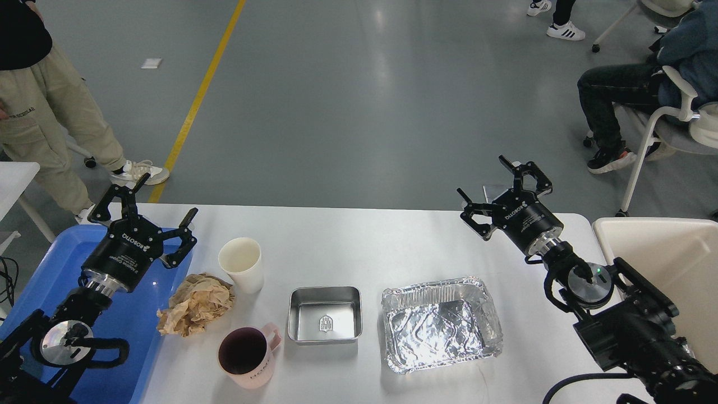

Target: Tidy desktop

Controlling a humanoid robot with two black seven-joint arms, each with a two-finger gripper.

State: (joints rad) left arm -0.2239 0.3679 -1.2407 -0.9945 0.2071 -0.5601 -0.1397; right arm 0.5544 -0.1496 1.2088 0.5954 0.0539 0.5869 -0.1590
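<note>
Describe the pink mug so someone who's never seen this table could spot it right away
Start at the large white rectangular desktop and look along its near edge, left of the small square steel tray. The pale pink ceramic mug stands upright below the crumpled brown paper. Unlike the white paper cup behind it, it has a handle and a dark inside.

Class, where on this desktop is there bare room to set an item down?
The desktop is bare along its far edge, between paper cup and right gripper. It's crowded near the front: crumpled paper, pink mug, steel tray, foil pan.

A lab or workshop hall: grey coated floor (348, 112), yellow floor line (197, 101), one seated onlooker, others standing.
</note>
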